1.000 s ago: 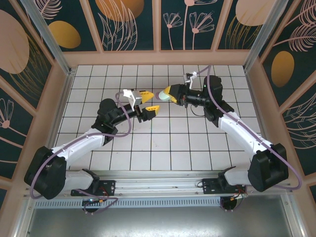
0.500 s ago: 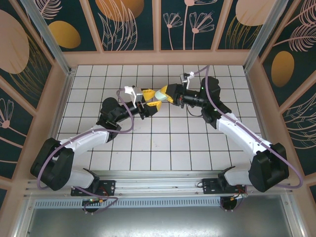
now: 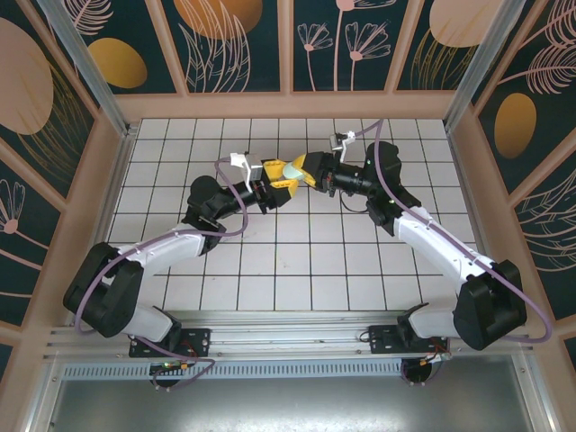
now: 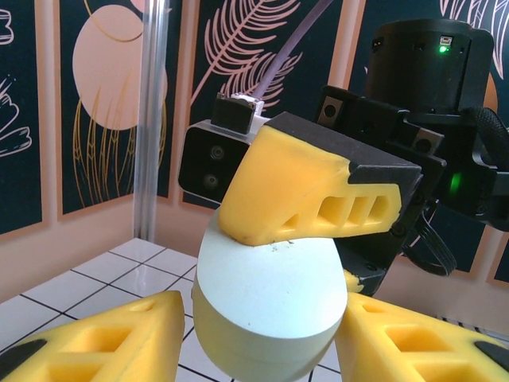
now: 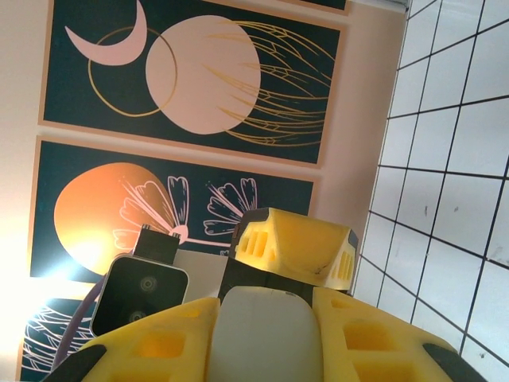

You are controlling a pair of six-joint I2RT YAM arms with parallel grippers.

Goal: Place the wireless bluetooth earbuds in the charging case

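Mid-table is crowded; open tile lies all round.
We see the left gripper (image 3: 279, 183) and right gripper (image 3: 303, 171) nose to nose around the charging case (image 3: 292, 168), meeting to hand it over. The bare table (image 3: 297, 261) stretches to the walls (image 3: 101, 180).

we see bright, even overhead light on the white tiled table (image 3: 297, 261), with faint, soft shadows. glare whitens the dark floral wall panel (image 5: 87, 215) in the right wrist view; the nearest yellow foam fingers (image 4: 103, 342) blur slightly.
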